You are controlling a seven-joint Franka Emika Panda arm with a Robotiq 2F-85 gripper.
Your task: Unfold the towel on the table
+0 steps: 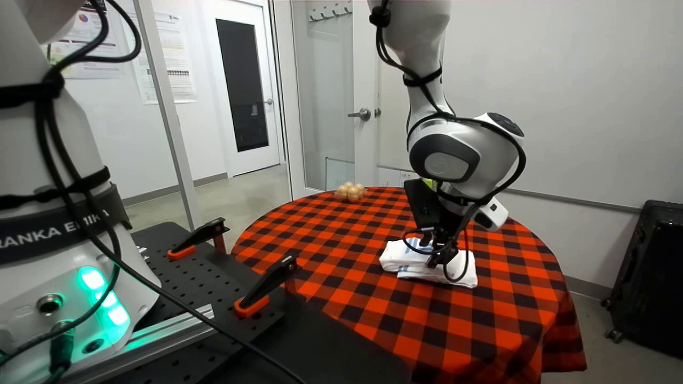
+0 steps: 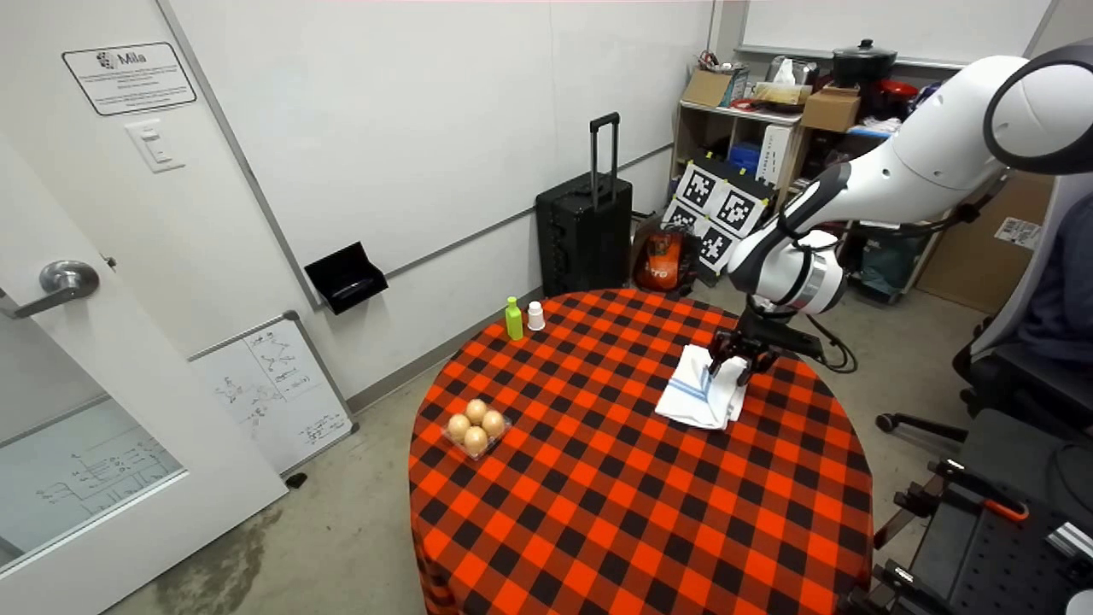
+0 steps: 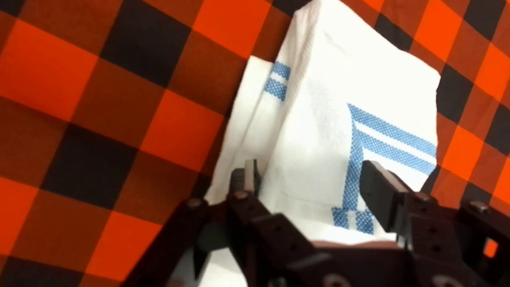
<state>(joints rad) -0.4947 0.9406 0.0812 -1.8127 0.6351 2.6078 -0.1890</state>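
Observation:
A white towel with blue stripes lies folded in several layers on the round table [image 1: 320, 240], which has a red and black checked cloth. The towel shows in both exterior views [image 1: 397, 257] [image 2: 690, 395] and in the wrist view [image 3: 382, 79]. My gripper [image 1: 430, 254] is open and points down over the towel; it also shows in an exterior view [image 2: 728, 374]. In the wrist view the gripper [image 3: 308, 171] has its fingers wide apart with towel visible between them. One finger is over the towel's layered edge, the other beside the blue stripes. I cannot tell whether the fingertips touch the cloth.
Several eggs in a clear tray [image 2: 476, 427] stand near the table edge. A green bottle [image 2: 513, 320] and a small white bottle [image 2: 535, 317] stand at the edge by the wall. Clamps [image 1: 267, 285] sit on the black mounting board [image 1: 341, 341] beside the table.

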